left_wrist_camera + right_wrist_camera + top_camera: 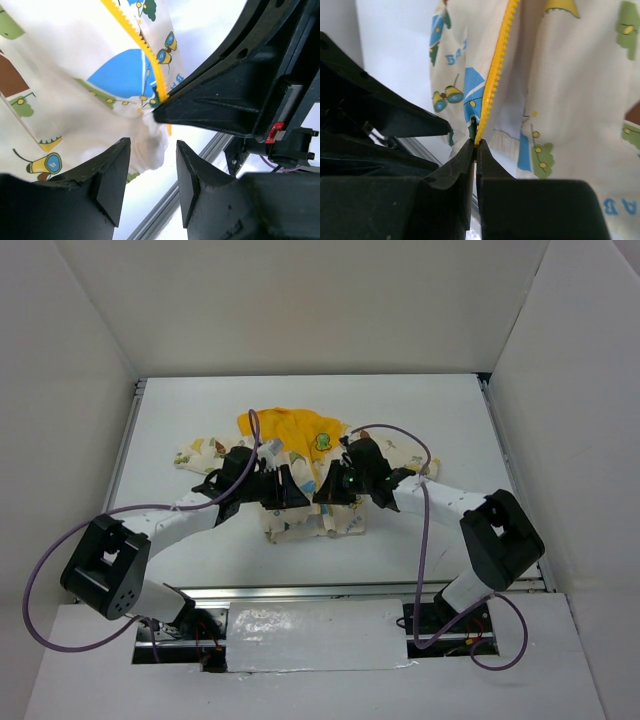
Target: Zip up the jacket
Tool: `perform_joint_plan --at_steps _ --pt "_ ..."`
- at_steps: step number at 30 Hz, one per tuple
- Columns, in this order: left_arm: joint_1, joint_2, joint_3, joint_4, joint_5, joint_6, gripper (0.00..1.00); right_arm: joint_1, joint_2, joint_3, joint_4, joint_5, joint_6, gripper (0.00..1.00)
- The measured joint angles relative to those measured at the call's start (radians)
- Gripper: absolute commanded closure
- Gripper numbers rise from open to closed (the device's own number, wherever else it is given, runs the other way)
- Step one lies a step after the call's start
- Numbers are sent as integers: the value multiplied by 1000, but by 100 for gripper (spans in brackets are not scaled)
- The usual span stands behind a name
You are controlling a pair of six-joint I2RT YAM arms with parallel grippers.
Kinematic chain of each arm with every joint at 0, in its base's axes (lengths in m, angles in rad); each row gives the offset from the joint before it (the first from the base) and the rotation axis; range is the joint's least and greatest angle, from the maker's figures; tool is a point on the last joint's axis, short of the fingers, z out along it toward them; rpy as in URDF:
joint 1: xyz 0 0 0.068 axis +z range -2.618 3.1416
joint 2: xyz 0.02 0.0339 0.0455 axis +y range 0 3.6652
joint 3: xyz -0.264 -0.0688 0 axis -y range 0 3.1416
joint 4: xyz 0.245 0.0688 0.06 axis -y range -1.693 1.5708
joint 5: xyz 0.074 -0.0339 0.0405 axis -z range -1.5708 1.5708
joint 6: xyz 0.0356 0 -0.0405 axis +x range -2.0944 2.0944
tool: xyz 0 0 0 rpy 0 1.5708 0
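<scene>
The jacket [310,518] lies on the table, cream with cartoon prints, its yellow hood [290,430] at the far side. My right gripper [332,490] is shut on the lower end of the jacket's yellow zipper [495,75]; its jaws meet at the teeth [476,145]. My left gripper [284,490] is open beside it. In the left wrist view its fingers [112,180] stand apart just below the jacket's hem [145,150], with nothing between them. The zipper teeth [145,50] run down to the right gripper's black finger [220,105].
The white table [200,400] has a metal rail [300,592] along its near edge, just in front of the jacket. White walls close in the left, right and far sides. Purple cables loop from both arms.
</scene>
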Motion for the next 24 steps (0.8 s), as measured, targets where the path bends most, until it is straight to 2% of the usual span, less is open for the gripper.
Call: perform_joint_plan --at_steps 4,15,24 --pt "1 0 3 -6 -5 14 49 10 -12 41 -103 66 -23 100" --pt "-31 7 22 -2 1 11 48 40 -31 71 -195 140 -24 100" --pt "-65 51 57 -25 -30 12 58 53 -31 99 -217 159 -16 100"
